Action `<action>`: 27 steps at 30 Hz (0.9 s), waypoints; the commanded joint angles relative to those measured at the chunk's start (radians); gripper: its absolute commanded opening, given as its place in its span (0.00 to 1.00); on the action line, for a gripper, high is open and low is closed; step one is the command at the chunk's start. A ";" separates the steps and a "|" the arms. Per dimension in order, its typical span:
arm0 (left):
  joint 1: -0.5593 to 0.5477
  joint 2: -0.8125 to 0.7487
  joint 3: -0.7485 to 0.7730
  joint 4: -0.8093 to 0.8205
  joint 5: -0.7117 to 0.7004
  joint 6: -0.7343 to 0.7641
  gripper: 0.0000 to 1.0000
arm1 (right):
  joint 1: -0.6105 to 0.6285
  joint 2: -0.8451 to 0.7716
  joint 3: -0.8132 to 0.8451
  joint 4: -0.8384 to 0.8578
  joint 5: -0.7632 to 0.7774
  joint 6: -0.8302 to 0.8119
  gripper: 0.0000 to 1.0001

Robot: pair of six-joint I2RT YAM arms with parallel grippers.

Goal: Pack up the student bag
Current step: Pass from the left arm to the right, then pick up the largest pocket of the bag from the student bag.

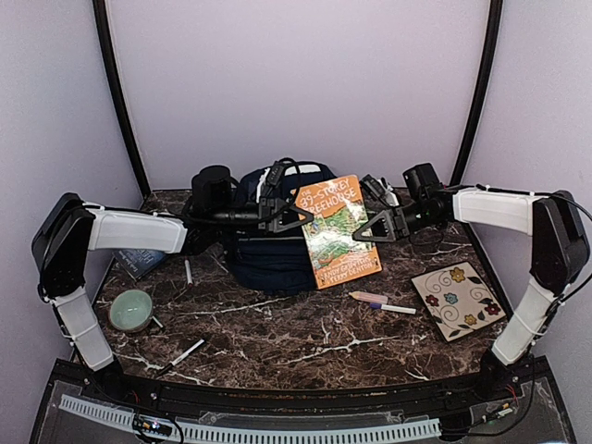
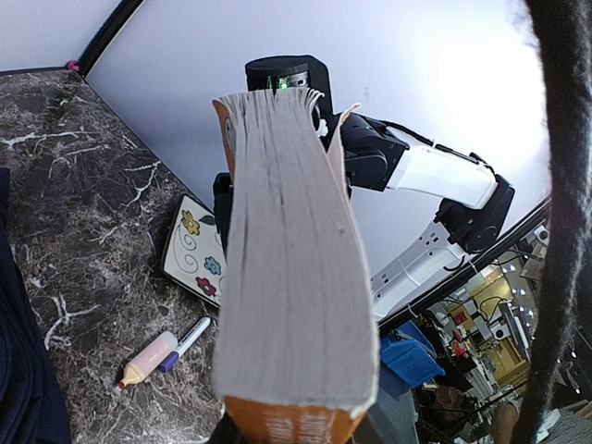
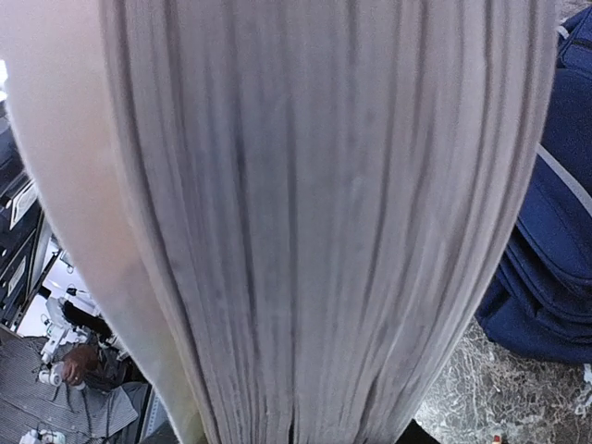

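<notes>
L pincer point(image 1: 296, 219), centre-left of top view, clamped on left edge of orange book point(image 1: 335, 231). Student bag point(image 1: 259, 264) sits on marble table point(image 1: 296, 338) at centre frame, partly behind book & under L pincer. R pincer point(image 1: 370, 228), centre-right, at book's right edge, seemingly astride it; can't tell if apart or gripping – pages fill its wrist view.

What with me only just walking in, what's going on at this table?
The two arms have a book up between them, in front of the bag. The left gripper is clamped on one edge. The right gripper straddles the opposite edge, but it is unclear whether it grips. The book is not yet in the bag. A pen lies on the table.
</notes>
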 commanded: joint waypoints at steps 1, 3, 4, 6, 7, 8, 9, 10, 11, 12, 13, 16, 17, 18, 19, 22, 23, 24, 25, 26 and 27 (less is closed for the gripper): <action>0.006 -0.061 -0.008 0.039 0.015 0.023 0.02 | -0.005 -0.010 -0.015 0.155 -0.032 0.150 0.39; 0.008 -0.059 -0.007 0.026 0.008 0.034 0.07 | -0.004 -0.013 -0.024 0.190 -0.031 0.180 0.21; 0.009 -0.062 -0.006 0.004 -0.005 0.051 0.15 | -0.004 -0.016 -0.025 0.199 -0.025 0.188 0.14; 0.012 -0.078 -0.002 -0.083 -0.074 0.120 0.31 | -0.006 -0.021 -0.060 0.216 -0.012 0.200 0.06; 0.013 -0.088 0.000 -0.135 -0.107 0.171 0.37 | -0.009 -0.024 -0.066 0.221 -0.002 0.203 0.04; 0.014 -0.099 0.005 -0.204 -0.163 0.229 0.43 | -0.015 -0.028 -0.073 0.225 0.009 0.205 0.03; 0.015 -0.110 0.017 -0.281 -0.215 0.294 0.46 | -0.023 -0.034 -0.080 0.230 0.015 0.208 0.02; 0.017 -0.119 0.030 -0.361 -0.267 0.360 0.49 | -0.033 -0.038 -0.086 0.236 0.026 0.213 0.00; 0.016 -0.127 0.041 -0.432 -0.313 0.431 0.51 | -0.046 -0.041 -0.093 0.239 0.046 0.217 0.00; 0.017 -0.134 0.049 -0.497 -0.360 0.498 0.52 | -0.061 -0.044 -0.099 0.239 0.062 0.216 0.00; 0.017 -0.138 0.056 -0.563 -0.403 0.558 0.53 | -0.081 -0.044 -0.105 0.239 0.071 0.210 0.00; 0.017 -0.133 0.083 -0.755 -0.533 0.747 0.53 | -0.128 -0.041 -0.114 0.175 0.114 0.117 0.00; 0.016 -0.127 0.089 -0.796 -0.575 0.817 0.52 | -0.138 -0.039 -0.111 0.128 0.139 0.060 0.00; 0.016 -0.120 0.096 -0.835 -0.615 0.857 0.51 | -0.147 -0.039 -0.113 0.111 0.161 0.037 0.00; 0.015 -0.112 0.100 -0.865 -0.652 0.903 0.50 | -0.152 -0.044 -0.120 0.109 0.174 0.030 0.00; 0.015 -0.085 0.113 -0.934 -0.732 1.017 0.48 | -0.167 -0.073 -0.136 0.111 0.224 0.008 0.00; 0.013 -0.074 0.119 -0.950 -0.745 1.046 0.48 | -0.170 -0.083 -0.141 0.112 0.239 0.001 0.00; 0.011 -0.062 0.125 -0.957 -0.760 1.066 0.48 | -0.175 -0.086 -0.147 0.116 0.245 -0.001 0.00; 0.010 -0.049 0.132 -0.958 -0.775 1.078 0.49 | -0.179 -0.086 -0.154 0.121 0.247 0.001 0.00; 0.006 -0.037 0.138 -0.955 -0.786 1.088 0.49 | -0.184 -0.102 -0.160 0.128 0.246 0.003 0.00; 0.001 -0.023 0.147 -0.951 -0.803 1.099 0.50 | -0.190 -0.118 -0.163 0.133 0.244 0.006 0.00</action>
